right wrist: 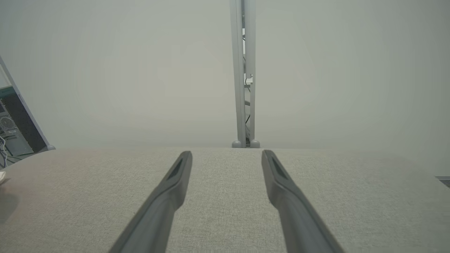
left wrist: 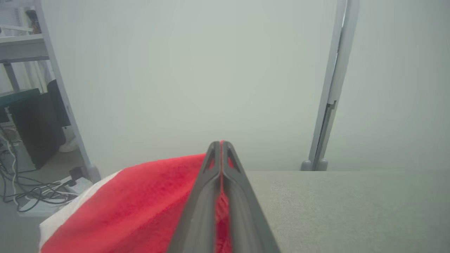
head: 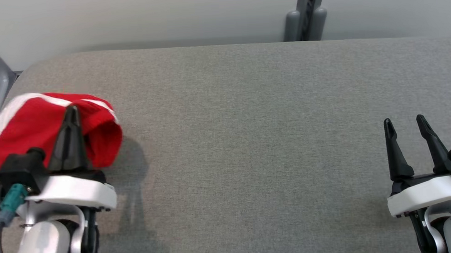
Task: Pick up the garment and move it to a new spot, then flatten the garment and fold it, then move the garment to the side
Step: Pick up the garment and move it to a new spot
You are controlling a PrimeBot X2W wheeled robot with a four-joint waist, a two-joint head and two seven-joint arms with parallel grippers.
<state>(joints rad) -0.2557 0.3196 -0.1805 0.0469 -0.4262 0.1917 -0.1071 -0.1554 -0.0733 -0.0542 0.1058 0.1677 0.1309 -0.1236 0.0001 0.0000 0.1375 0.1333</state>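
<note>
Red-and-white garment [head: 24,121] bunched around the tips of left gripper [head: 71,111]; its fingers pressed together, clamped on a fold, red showing between them; how many layers are caught is hard to tell; right gripper [head: 404,120] fingers apart, holding nothing, well off to the garment's right over grey fabric table [head: 249,140]; likely the pick-up step; lift straight up until hanging cloth clears, then carry slowly toward the middle between grippers, no dragging.
</note>
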